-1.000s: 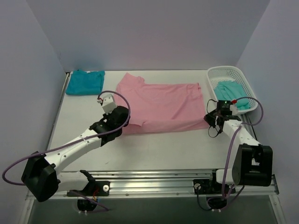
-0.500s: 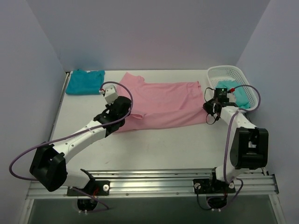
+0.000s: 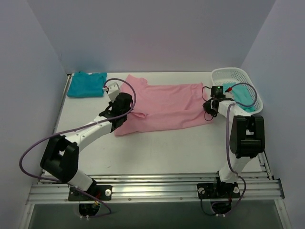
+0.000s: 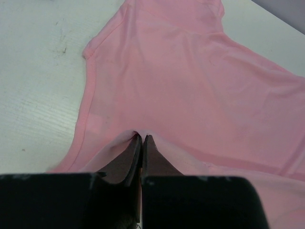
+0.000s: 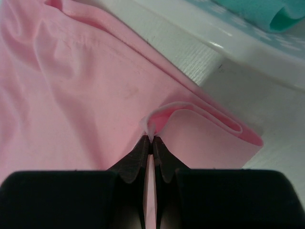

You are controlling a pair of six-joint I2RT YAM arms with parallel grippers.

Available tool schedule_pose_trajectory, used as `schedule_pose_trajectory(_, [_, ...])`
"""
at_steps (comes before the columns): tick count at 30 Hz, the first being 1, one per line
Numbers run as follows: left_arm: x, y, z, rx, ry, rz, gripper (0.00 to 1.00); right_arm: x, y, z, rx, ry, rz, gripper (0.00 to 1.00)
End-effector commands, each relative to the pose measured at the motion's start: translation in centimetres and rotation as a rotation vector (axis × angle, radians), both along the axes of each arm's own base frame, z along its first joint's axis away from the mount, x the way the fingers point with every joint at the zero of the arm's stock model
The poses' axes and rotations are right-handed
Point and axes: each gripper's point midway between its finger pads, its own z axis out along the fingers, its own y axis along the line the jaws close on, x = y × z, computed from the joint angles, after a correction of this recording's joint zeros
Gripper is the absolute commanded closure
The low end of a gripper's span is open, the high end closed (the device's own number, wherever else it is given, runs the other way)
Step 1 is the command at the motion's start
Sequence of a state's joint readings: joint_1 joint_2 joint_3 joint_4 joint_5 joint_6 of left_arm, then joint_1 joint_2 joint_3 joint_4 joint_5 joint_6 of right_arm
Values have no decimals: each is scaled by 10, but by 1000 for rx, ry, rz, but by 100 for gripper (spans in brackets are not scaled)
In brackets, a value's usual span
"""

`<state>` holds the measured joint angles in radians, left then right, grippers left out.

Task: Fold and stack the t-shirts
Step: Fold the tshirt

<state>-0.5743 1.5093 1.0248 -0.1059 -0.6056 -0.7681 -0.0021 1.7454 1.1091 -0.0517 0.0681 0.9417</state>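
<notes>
Your left fingers (image 4: 132, 160) are clamped on a raised pinch of the soft pink t-shirt (image 4: 190, 81). Your right fingers (image 5: 137, 162) are clamped on its folded-over hem corner.

no readable text, labels or numbers

White plastic mesh basket (image 3: 228, 70) upright at far-right corner of white table (image 3: 167, 148), pale lavender walls (image 3: 152, 33) on 3 sides, silver metal rail (image 3: 157, 187) along near edge & few small dark specks (image 4: 59, 42) on tabletop, left side.
</notes>
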Motion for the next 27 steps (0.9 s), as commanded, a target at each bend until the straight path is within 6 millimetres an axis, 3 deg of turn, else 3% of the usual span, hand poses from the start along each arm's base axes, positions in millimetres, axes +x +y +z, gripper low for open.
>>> schedule_pose_trajectory(1, [32, -13, 24, -43, -75, -36, 98, 10, 4, -2, -29, 18, -16, 100])
schedule_pose_trajectory(3, [42, -12, 6, -30, -35, -45, 98, 15, 3, -5, -38, 27, -28, 100])
schedule_pose_trajectory(4, [51, -15, 14, -52, -68, -50, 98, 16, 4, -6, -37, 27, -29, 100])
schedule_pose_trajectory(5, [55, -17, 3, -51, -50, -62, 98, 20, 4, -5, -40, 22, -31, 100])
schedule_pose_trajectory(17, [101, -25, -29, -39, -29, -130, 96, 24, 0, -32, -77, 99, -62, 100])
schedule_pose_trajectory(21, [108, -23, -40, -39, -17, -129, 80, 22, -8, -31, -112, 115, -88, 99])
schedule_pose_trajectory(24, [110, -19, -47, -38, -7, -121, 73, 23, -12, -29, -130, 116, -108, 91])
schedule_pose_trajectory(26, [111, -17, -51, -36, 0, -115, 69, 23, -14, -28, -143, 116, -119, 77])
schedule_pose_trajectory(27, [112, -15, -52, -34, 1, -112, 68, 23, -17, -28, -156, 117, -128, 75])
